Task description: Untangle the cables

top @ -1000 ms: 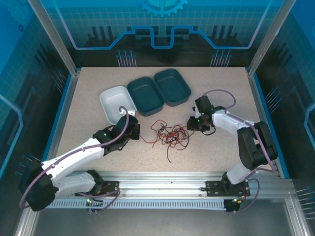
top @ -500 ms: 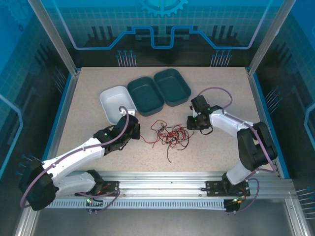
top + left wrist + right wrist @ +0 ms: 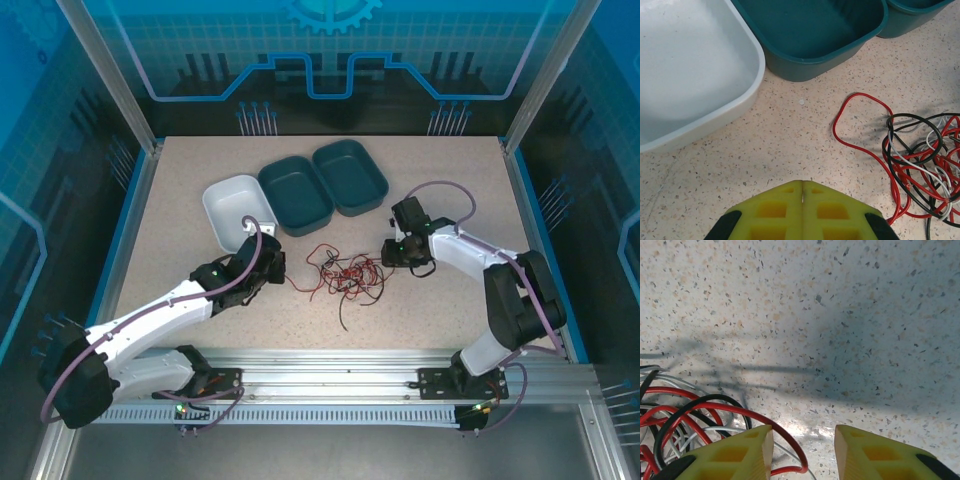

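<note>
Right pincer [image 3: 802, 440] first: its yellow fingers stand spread, low over the tabletop [image 3: 450, 180], and pinch nothing. In the wrist view a red loop curls from under one finger into the gap between them, lying loose there and not clamped. Seen from overhead, this pincer [image 3: 392, 252] sits at about 2 o'clock of the cables [image 3: 345, 275], right at the edge of the heap.

Left pincer [image 3: 802, 187] has its pads pressed together with nothing between them. It [image 3: 272, 268] hangs at 9 o'clock of the heap, near the end of a red strand that trails out toward it, though I cannot tell if they touch. From its wrist view the cables [image 3: 920, 165] lie off at 3 o'clock, a red loop reaching furthest out, with black and whitish wires woven through the red behind it.

Beyond the pincers, the cables sit in one knot near the middle of the tabletop, a single dark strand straggling toward 6 o'clock. Up at 11 to 12 o'clock of the knot stand three tubs in a row: a white tub [image 3: 210, 200], a teal tub [image 3: 268, 180] touching it, and a second teal tub [image 3: 385, 185] further right. All three look bare inside.

By my reckoning the job has barely begun. No wire lies apart from the others and none is in a tub. Every cable is yet to be pulled free, starting with a firm hold on one strand.
</note>
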